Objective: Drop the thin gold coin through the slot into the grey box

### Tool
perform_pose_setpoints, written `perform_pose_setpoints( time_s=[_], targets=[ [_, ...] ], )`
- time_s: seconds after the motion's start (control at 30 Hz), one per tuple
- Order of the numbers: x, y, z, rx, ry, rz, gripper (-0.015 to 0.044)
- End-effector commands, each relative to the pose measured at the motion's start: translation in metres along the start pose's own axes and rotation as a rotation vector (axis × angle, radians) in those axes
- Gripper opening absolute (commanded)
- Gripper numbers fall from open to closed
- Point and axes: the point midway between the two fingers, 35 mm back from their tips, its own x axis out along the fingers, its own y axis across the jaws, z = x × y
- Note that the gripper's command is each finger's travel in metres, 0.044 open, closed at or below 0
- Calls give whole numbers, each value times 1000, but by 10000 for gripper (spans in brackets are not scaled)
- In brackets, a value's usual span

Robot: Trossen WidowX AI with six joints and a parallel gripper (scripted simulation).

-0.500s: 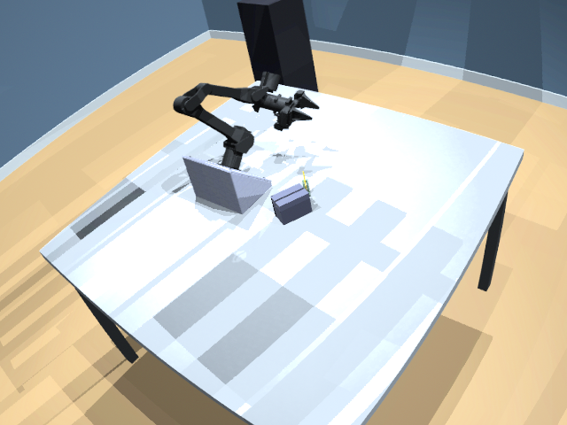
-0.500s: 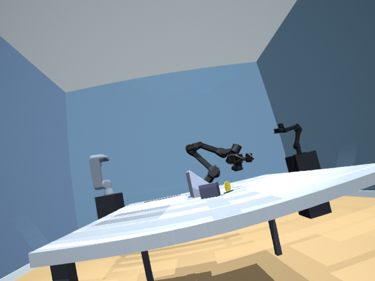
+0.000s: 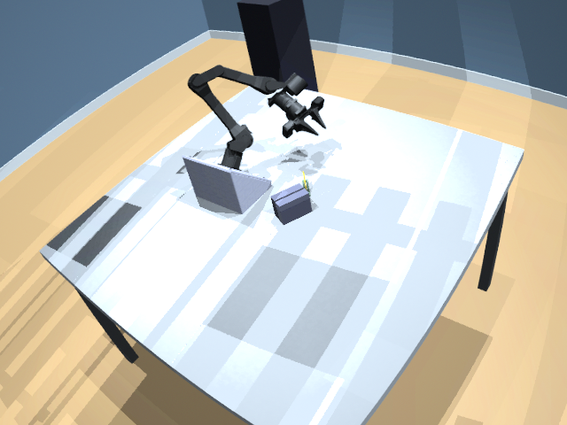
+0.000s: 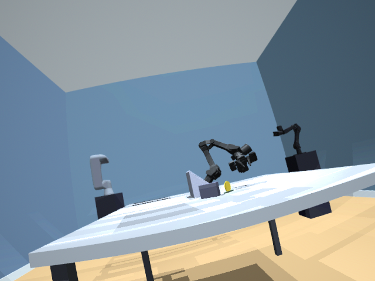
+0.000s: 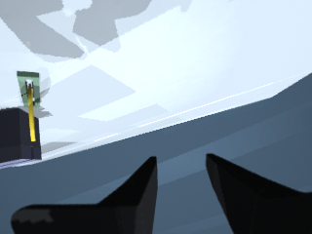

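Gold coin (image 3: 304,179) (image 4: 227,186) (image 5: 32,114) upright in holder, jaws (image 3: 321,129) (image 4: 244,164) partly open, gripping nothing

The coin (image 3: 304,179) (image 4: 227,186) (image 5: 32,114) is a thin sliver in the top view, too small there for its faces to be read, and its lower edge is hidden in the holder (image 5: 28,74). In the exterior view the holder shows only as a green strip, its shape too small to tell. The inside of the box (image 3: 292,209) (image 4: 209,190) (image 5: 12,134) is hidden by its walls and lid, and the wrist view's left edge cuts the box off. The lower edge of that view crops the end effector's fingers. The top view cuts off the desk's near corner (image 3: 201,384).
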Motion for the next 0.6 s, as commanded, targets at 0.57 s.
perform_pose_setpoints(
  time_s=[0.57],
  targets=[
    [48,127,-58,2471,601,1419,161]
  ],
)
